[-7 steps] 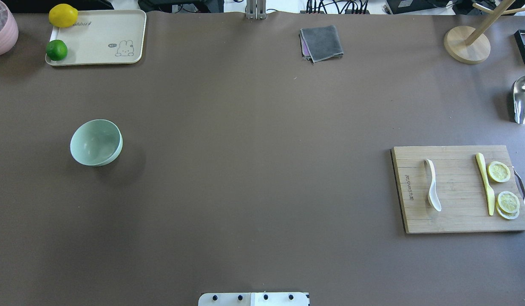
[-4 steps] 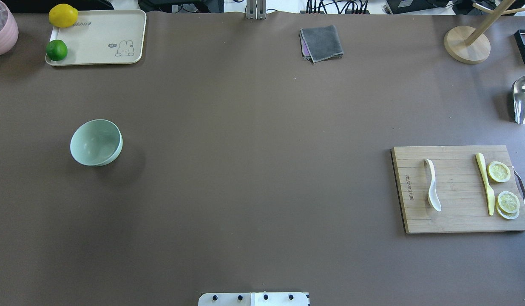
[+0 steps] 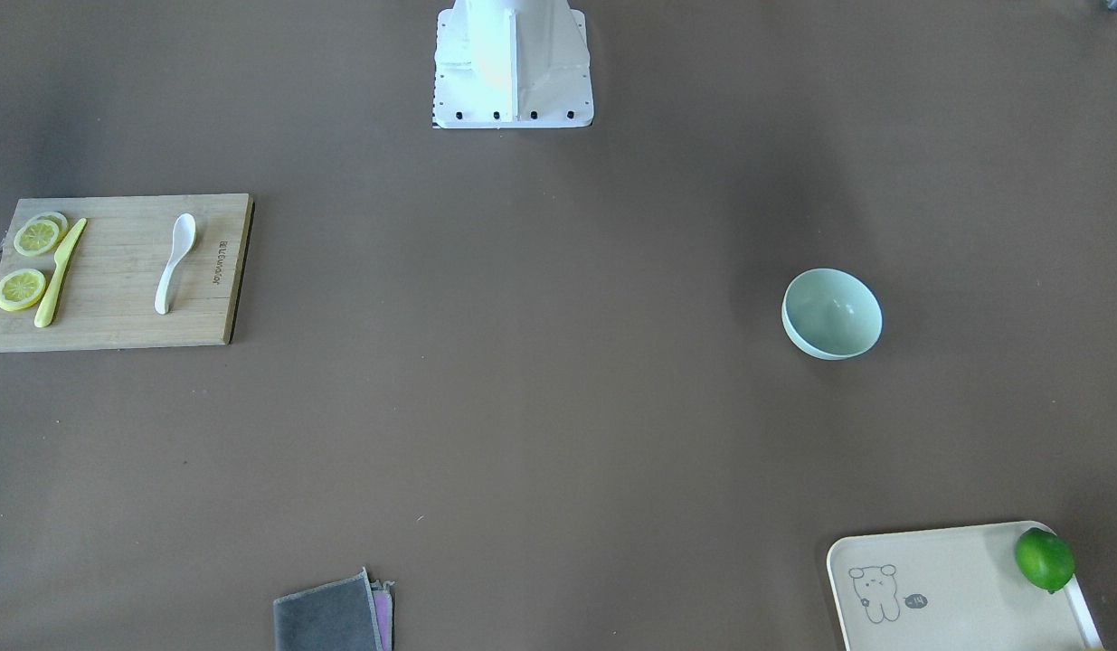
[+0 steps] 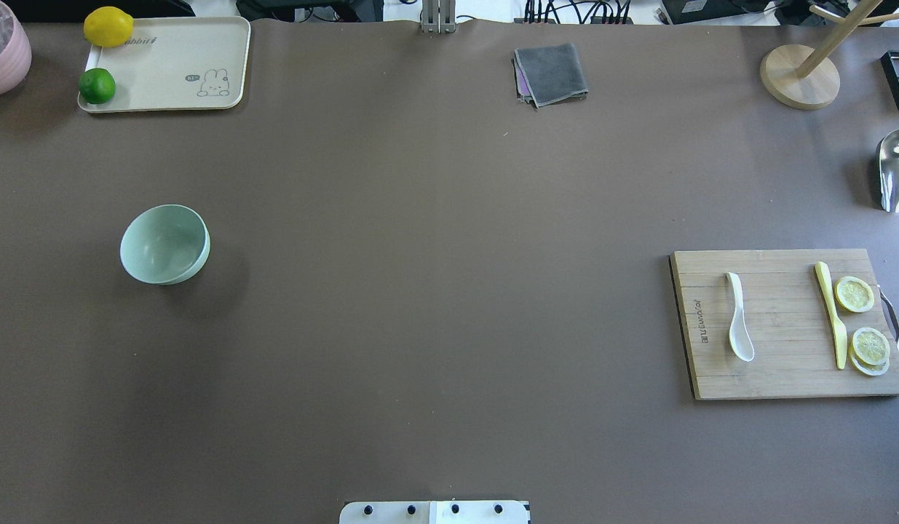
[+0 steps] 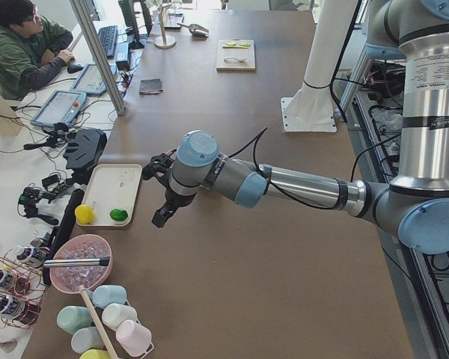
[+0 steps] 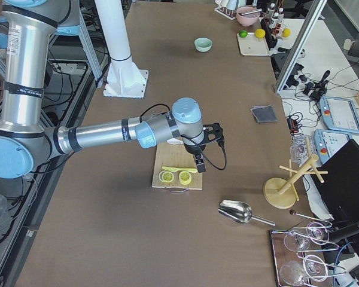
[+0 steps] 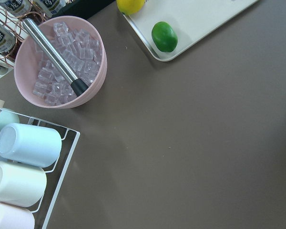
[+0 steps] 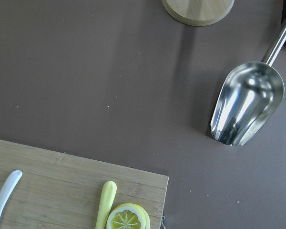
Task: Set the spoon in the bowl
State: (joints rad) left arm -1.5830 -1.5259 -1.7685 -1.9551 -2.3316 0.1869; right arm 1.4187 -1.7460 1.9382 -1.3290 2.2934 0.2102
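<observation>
The white spoon (image 4: 739,320) lies on a wooden cutting board (image 4: 784,378) at the table's right, handle pointing away from the robot's base. It also shows in the front-facing view (image 3: 174,262), and its handle tip shows in the right wrist view (image 8: 5,191). The mint-green bowl (image 4: 164,244) stands upright and empty at the table's left, also in the front-facing view (image 3: 831,313). The left gripper (image 5: 162,217) hangs above the table near the cream tray. The right gripper (image 6: 199,164) hangs near the cutting board. I cannot tell whether either is open or shut.
On the board lie a yellow-green knife (image 4: 831,314) and lemon slices (image 4: 854,294). A cream tray (image 4: 172,65) holds a lemon and a lime. A grey cloth (image 4: 550,73), wooden stand (image 4: 798,76), metal scoop (image 4: 897,171) and pink ice bowl (image 7: 62,67) line the table's edges.
</observation>
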